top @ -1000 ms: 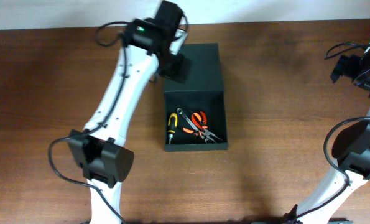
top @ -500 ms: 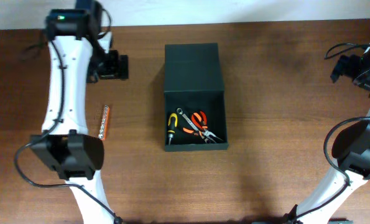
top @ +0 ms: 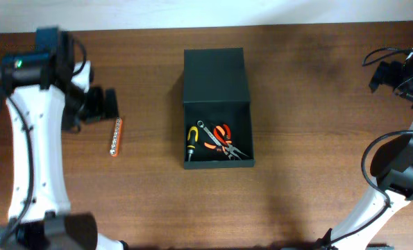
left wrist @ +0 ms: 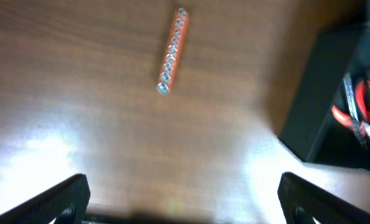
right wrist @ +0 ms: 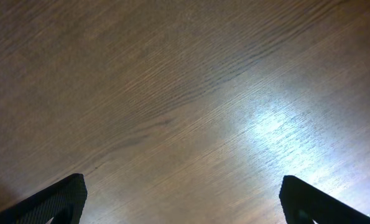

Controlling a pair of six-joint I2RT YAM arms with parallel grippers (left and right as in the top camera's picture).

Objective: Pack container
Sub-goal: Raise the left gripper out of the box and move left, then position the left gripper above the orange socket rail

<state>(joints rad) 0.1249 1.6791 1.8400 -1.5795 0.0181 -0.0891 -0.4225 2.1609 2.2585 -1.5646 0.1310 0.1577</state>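
The container (top: 220, 164) (lid (top: 214, 75) flapped back) holds pliers (top: 222, 137), wrench (top: 205, 129), screwdriver (top: 191, 140).

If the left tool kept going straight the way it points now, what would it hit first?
Probably bare table: the open left tool points down at the wood. The orange bit rail lies just beyond on that line, the container off to one side. Depth is unclear.

You see an orange rail (top: 116, 137) studded with silver bits lying flat on the brown wood-grain surface (top: 310, 104), toward its left side.
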